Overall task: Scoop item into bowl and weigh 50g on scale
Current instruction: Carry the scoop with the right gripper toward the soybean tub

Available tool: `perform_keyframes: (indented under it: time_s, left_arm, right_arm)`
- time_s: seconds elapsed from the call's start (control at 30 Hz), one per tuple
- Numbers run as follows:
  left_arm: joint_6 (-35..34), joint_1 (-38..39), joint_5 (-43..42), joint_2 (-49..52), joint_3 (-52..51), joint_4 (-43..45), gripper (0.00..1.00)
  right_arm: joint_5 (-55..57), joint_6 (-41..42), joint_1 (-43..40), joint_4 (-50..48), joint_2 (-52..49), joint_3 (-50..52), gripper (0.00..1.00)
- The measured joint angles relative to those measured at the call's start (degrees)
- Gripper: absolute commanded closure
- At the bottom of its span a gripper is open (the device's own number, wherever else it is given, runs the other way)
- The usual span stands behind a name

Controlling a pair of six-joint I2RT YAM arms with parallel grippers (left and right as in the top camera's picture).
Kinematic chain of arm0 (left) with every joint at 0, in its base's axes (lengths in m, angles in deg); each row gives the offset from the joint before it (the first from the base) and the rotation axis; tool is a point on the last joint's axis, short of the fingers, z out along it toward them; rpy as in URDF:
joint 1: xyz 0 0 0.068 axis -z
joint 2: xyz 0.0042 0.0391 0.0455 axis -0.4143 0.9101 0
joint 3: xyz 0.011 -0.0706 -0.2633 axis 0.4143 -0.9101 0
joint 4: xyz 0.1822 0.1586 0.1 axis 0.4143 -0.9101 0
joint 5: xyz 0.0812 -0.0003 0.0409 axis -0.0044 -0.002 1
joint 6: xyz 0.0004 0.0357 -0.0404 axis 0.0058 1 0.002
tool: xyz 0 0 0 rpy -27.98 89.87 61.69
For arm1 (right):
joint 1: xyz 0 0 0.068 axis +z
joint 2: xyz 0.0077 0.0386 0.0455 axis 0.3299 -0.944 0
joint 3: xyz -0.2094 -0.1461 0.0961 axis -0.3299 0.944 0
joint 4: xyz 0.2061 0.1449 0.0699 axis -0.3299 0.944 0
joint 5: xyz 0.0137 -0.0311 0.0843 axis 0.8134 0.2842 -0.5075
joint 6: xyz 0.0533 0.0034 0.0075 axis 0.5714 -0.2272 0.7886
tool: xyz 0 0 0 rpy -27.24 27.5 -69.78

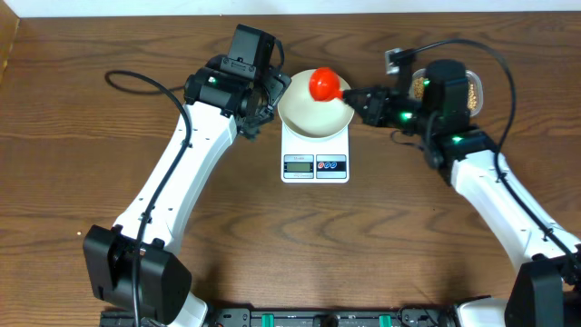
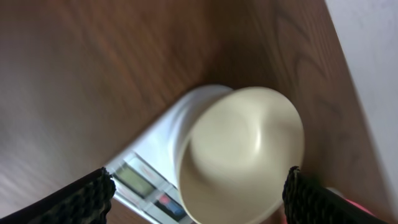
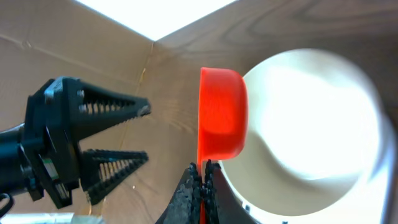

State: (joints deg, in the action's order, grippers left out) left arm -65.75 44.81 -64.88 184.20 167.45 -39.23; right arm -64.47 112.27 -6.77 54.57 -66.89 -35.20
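The white bowl (image 1: 313,115) stands on the white scale (image 1: 314,163), whose display and red and blue buttons face the front. In the left wrist view the bowl (image 2: 242,149) on the scale (image 2: 146,180) shows no beans inside. My right gripper (image 1: 360,98) is shut on the handle of a red scoop (image 1: 325,84) held over the bowl's far rim. In the right wrist view the scoop (image 3: 221,115) is turned on its side beside the bowl (image 3: 311,124), and my right gripper (image 3: 203,171) pinches its handle. My left gripper (image 1: 263,111) is open beside the bowl's left side. The beans (image 1: 473,91) lie in a clear container.
The clear plastic container (image 1: 481,84) stands at the back right, partly hidden behind my right arm. A black cable (image 1: 136,80) loops over the table at the left. A cardboard wall (image 3: 74,43) rises at the table's left side.
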Motion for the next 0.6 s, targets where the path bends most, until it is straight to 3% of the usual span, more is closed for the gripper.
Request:
perform_keyframes:
  time_s: [0.2,0.37,0.47,0.5,0.6]
  left_arm:
    - [21.57,-0.31,1.49,-0.09,0.0,0.33,0.13]
    - [37.22,-0.37,-4.07,-1.51,0.0,-0.13,0.5]
    - [42.03,0.04,-8.24,-2.47,-0.02,-2.73,0.78]
    - [43.08,0.37,-9.05,-2.62,-0.2,-3.48,0.91]
    - [45.59,2.67,-10.69,-2.95,-2.78,-4.52,0.93]
  right_arm:
    - [-3.5,-4.9,-5.97,11.1,-0.22,-4.83,0.99]
    - [-2.69,-13.84,-10.12,30.95,-0.31,-15.3,0.99]
    - [0.42,-19.21,-12.39,39.52,-0.28,-21.0,0.99]
    - [1.33,-20.31,-13.03,40.89,-0.28,-22.1,0.99]
    - [3.45,-22.84,-15.28,42.21,-0.28,-23.89,0.99]
